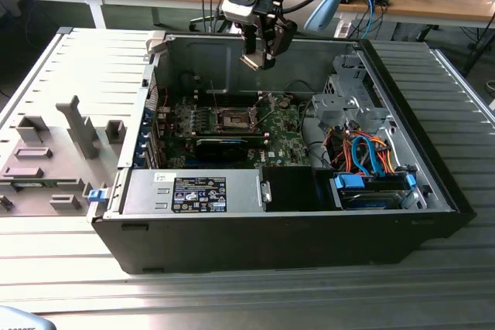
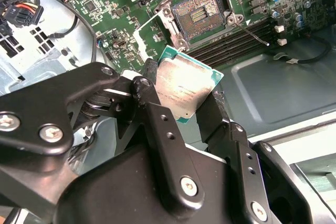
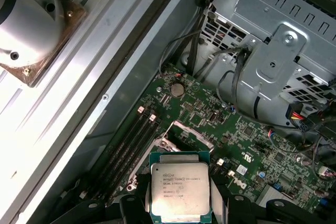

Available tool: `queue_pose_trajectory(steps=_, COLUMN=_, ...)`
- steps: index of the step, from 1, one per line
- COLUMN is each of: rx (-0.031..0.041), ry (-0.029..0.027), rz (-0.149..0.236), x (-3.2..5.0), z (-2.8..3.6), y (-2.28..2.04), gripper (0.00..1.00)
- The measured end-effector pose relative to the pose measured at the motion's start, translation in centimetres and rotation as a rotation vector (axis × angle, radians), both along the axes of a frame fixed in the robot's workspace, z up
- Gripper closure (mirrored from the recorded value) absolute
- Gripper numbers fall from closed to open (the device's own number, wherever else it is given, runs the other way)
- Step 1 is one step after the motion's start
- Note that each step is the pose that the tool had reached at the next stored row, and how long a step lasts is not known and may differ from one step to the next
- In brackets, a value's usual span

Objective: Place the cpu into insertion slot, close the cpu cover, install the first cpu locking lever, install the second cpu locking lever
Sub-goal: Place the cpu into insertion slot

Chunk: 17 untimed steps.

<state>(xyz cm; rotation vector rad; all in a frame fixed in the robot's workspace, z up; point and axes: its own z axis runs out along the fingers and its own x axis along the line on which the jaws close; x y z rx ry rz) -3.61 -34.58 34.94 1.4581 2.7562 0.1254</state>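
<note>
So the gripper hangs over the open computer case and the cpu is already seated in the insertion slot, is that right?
Not quite. The gripper does hang over the open computer case, but the cpu is not seated. The second wrist view shows it clamped between the fingers, with the insertion slot bare.
</note>
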Motion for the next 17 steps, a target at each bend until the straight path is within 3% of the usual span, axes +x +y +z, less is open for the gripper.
queue_pose_trajectory(steps=17, rx=0.0000, ry=0.0000, rz=-0.010, x=0.00, z=-0.02, y=0.00, gripper=0.46)
